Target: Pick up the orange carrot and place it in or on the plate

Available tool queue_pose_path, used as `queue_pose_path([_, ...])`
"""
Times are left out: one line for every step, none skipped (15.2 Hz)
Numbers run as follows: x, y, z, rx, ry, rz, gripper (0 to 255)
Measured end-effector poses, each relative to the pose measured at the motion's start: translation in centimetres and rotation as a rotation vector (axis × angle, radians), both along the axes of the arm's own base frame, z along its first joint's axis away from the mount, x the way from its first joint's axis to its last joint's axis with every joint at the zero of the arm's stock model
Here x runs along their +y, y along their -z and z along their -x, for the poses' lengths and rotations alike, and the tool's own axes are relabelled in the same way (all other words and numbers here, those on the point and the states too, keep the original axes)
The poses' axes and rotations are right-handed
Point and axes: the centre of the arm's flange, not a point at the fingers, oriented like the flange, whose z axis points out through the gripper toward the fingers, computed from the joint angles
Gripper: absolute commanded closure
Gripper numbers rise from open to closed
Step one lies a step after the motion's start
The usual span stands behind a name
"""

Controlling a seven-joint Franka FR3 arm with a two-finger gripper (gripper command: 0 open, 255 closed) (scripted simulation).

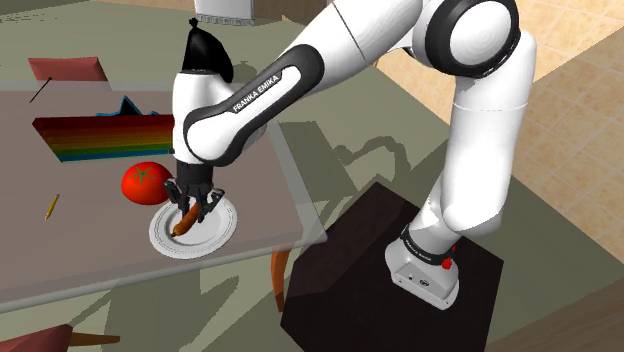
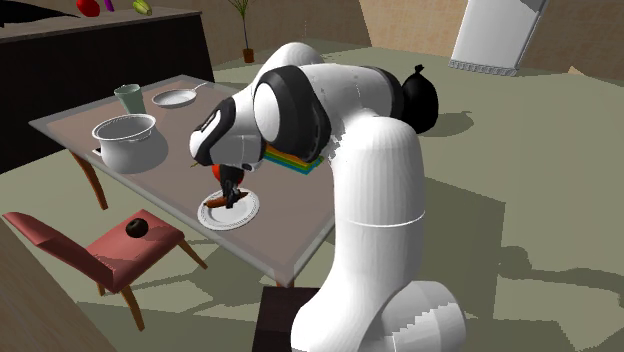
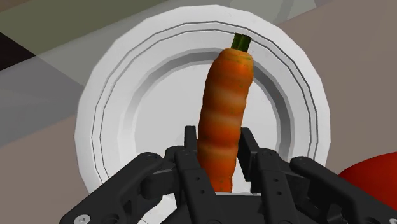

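My black gripper [image 1: 188,210] is shut on the orange carrot [image 1: 181,226], which has a green stub at its far end. It hangs tilted just over the white round plate [image 1: 226,226] near the table's front edge. In the wrist view the fingers [image 3: 189,159] clasp the narrow end of the carrot [image 3: 226,102], and its length lies across the middle of the plate [image 3: 114,95]. The second exterior view shows the carrot [image 2: 214,203] low over the plate [image 2: 250,212], under the gripper [image 2: 231,194]. I cannot tell whether the carrot touches the plate.
A red tomato [image 1: 146,182] sits right beside the plate, with a rainbow-striped book [image 1: 110,136] behind it and a pencil [image 1: 51,207] further along. A grey pot [image 2: 127,141], a cup [image 2: 128,97] and a frying pan stand at the far end. A red chair [image 2: 110,245] stands by the table.
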Motion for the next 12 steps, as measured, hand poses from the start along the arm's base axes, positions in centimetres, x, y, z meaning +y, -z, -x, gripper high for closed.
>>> queue_pose_path([-0.05, 0.53, 0.07, 0.000, 0.000, 0.000, 255])
queue_pose_path([-0.09, 0.85, 0.05, 0.000, 0.000, 0.000, 255])
queue_pose_path([-0.10, 1.03, 0.05, 0.000, 0.000, 0.000, 255])
queue_pose_path([-0.10, 1.10, 0.04, 0.000, 0.000, 0.000, 255])
queue_pose_path([-0.10, 1.13, 0.04, 0.000, 0.000, 0.000, 255])
queue_pose_path([-0.10, 1.14, 0.03, 0.000, 0.000, 0.000, 255])
queue_pose_path([-0.10, 1.15, 0.03, 0.000, 0.000, 0.000, 255])
queue_pose_path([-0.10, 1.15, 0.03, 0.000, 0.000, 0.000, 0])
queue_pose_path([-0.10, 1.15, 0.03, 0.000, 0.000, 0.000, 0])
queue_pose_path([-0.10, 1.15, 0.03, 0.000, 0.000, 0.000, 0])
queue_pose_path([-0.10, 1.15, 0.03, 0.000, 0.000, 0.000, 0])
queue_pose_path([-0.09, 1.15, 0.03, 0.000, 0.000, 0.000, 0])
